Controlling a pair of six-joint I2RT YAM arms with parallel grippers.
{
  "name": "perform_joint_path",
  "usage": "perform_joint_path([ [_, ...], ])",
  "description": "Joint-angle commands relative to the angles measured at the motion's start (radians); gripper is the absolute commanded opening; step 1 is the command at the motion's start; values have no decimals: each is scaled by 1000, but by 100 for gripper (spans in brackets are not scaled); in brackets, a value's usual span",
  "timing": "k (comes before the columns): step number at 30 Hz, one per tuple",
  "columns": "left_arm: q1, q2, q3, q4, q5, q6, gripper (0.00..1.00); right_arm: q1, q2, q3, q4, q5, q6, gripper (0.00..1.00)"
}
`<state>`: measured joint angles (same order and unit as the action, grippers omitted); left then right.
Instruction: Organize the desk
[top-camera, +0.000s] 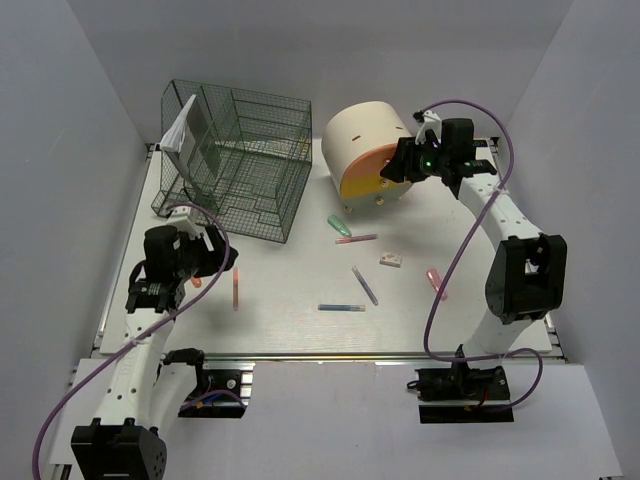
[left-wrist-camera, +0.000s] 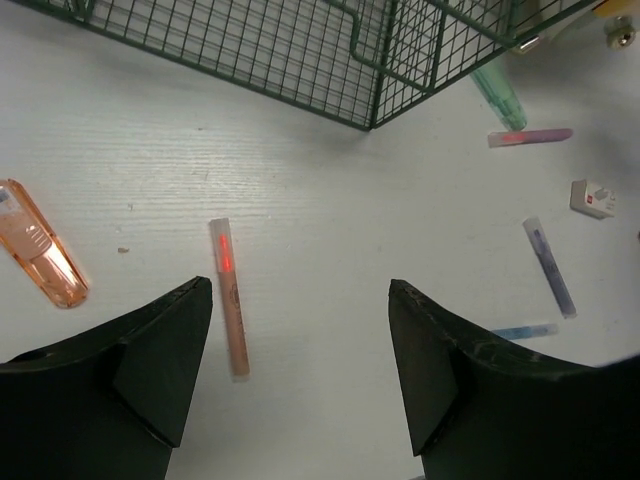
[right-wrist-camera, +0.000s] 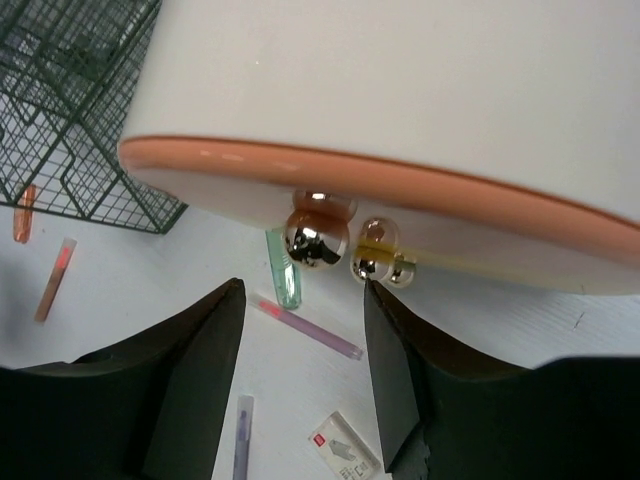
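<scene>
The white desk (top-camera: 290, 330) holds scattered pens. My left gripper (top-camera: 222, 256) is open and empty above its left part; in the left wrist view (left-wrist-camera: 300, 290) an orange pen (left-wrist-camera: 230, 300) lies near the left finger and an orange highlighter (left-wrist-camera: 40, 255) farther left. My right gripper (top-camera: 392, 168) is open at the orange front of the cream drawer unit (top-camera: 365, 145). In the right wrist view (right-wrist-camera: 303, 288) a chrome knob (right-wrist-camera: 317, 237) sits just beyond the fingertips, a second knob (right-wrist-camera: 378, 250) beside it; neither is gripped.
A dark green wire rack (top-camera: 235, 155) stands at the back left. A green pen (top-camera: 340, 227), pink-purple pen (top-camera: 356, 238), eraser (top-camera: 391, 261), purple pen (top-camera: 365, 285), blue pen (top-camera: 341, 307) and pink highlighter (top-camera: 437, 282) lie mid-desk. A silver rail (top-camera: 330, 355) runs along the near edge.
</scene>
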<state>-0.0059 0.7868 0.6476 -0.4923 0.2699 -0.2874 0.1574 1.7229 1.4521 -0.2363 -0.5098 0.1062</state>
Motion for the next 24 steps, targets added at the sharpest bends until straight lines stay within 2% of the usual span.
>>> perform_joint_path([
  [1, 4, -26, 0, 46, 20, 13, 81, 1, 15, 57, 41, 24, 32, 57],
  [8, 4, -75, -8, 29, -8, 2, 82, 1, 37, 67, 78, 34, 101, 50],
  [14, 4, -100, -17, 32, -20, -9, 82, 1, -5, -4, 186, 63, 145, 37],
  [19, 4, -89, -16, 31, -21, -9, 82, 2, -11, -13, 215, 67, 159, 35],
  [22, 4, -89, -16, 31, -23, -10, 82, 4, 0, -4, 207, 59, 164, 29],
  [24, 4, -92, -16, 31, -24, -10, 82, 4, 0, -13, 201, 53, 167, 20],
])
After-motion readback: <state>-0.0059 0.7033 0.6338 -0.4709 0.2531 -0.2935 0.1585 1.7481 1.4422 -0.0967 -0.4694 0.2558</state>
